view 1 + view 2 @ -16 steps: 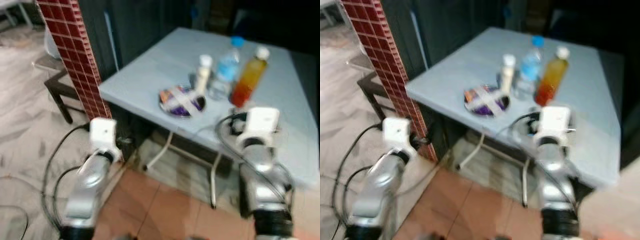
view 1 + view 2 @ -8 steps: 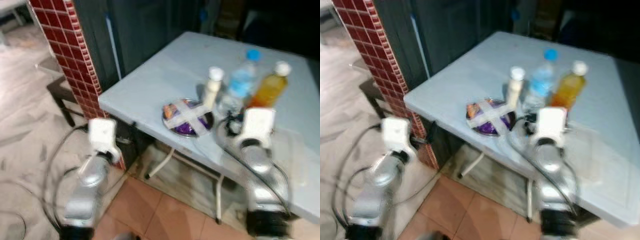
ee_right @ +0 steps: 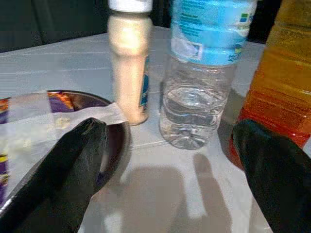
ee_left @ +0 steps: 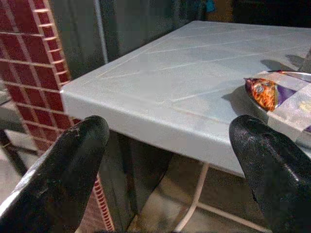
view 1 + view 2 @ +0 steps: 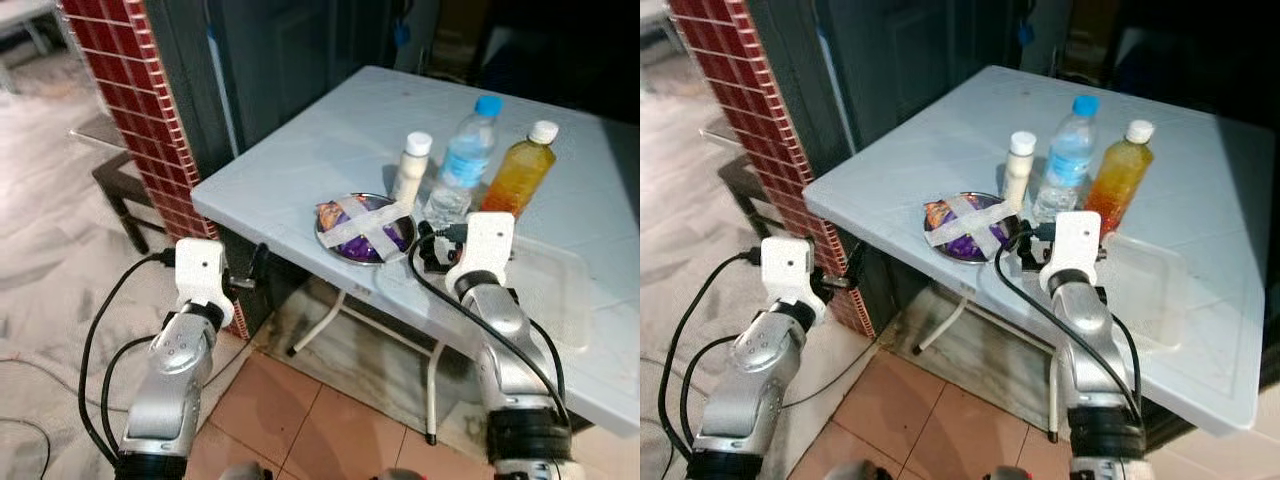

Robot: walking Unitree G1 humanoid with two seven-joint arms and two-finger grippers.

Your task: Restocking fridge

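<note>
Barely begun, judging by the layout: nothing lifted, every item to be stocked standing on the pale grey table (image 5: pixel 300 140), no fridge to be made out. Three upright containers in a row toward the middle of the table: a slim cream bottle with a white cap (image 5: pixel 409 170), next to it a clear, ribbed water bottle with a blue cap and blue label (image 5: pixel 460 165), then a smooth bottle of orange drink with a white cap (image 5: pixel 520 180). In front of the cream bottle, near the table's front edge, a round dark dish (image 5: pixel 965 228) holding a glossy purple-and-orange packet crossed with two strips of pale tape. On the far side of the right arm, a shallow translucent tray (image 5: pixel 1145 290), seemingly empty, though hard to read through the plastic. Right gripper (image 3: pixel 170 165) just above the table surface, facing the water bottle, fingers (image 3: pixel 73 160) spread wide and holding nothing, dish rim beside one finger. Left gripper (image 4: pixel 170 165) off the table's corner, above its edge and close to the red tiled pillar (image 5: pixel 130 110), likewise spread and empty. Table top matte and faintly scored with diagonal lines; floor of mottled stone and terracotta tile. Everything left to do: grasp a bottle, carry it, shelve it, repeat.
</note>
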